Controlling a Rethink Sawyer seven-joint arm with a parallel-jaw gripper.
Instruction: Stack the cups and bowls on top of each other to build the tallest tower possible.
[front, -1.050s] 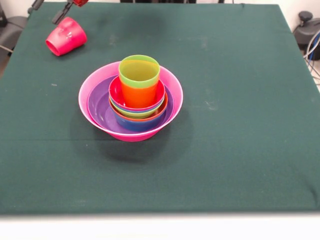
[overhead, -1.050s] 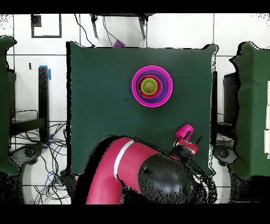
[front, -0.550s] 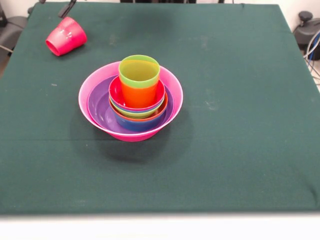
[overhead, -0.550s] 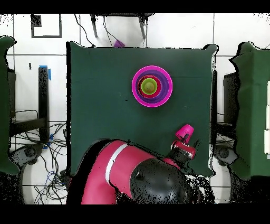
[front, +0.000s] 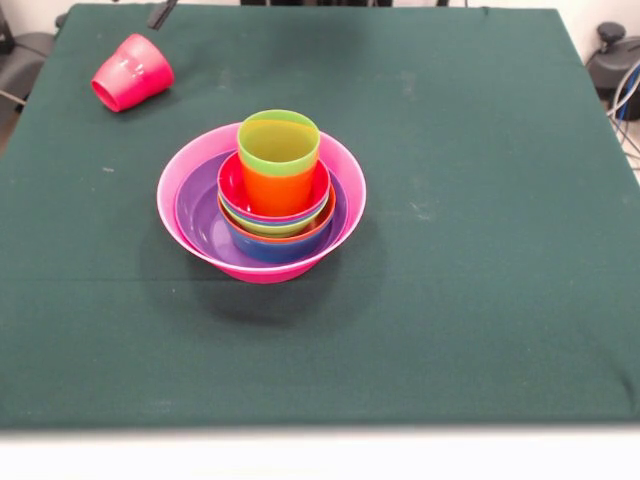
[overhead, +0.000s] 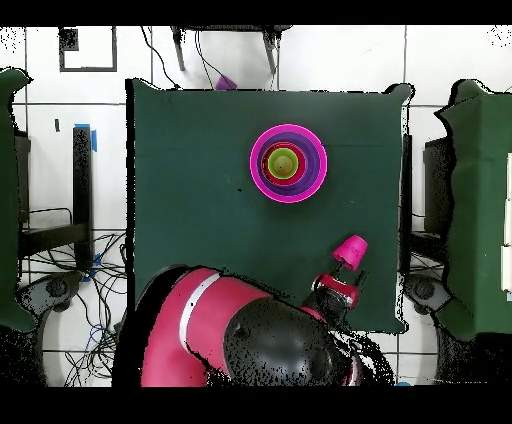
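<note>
Farther from me, the tower (front: 262, 205) stood mid-table: bowls nested in the pink bowl (front: 190, 172), with the lime green cup (front: 278, 143) in the orange cup (front: 277, 190). Nearer, the red-pink cup (front: 131, 72) lay tipped, unstacked. My gripper (front: 160, 13) was open and empty.

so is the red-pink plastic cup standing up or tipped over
Tipped over: the red-pink plastic tumbler lies on its side on the green table, apart from the bowl tower.
</note>
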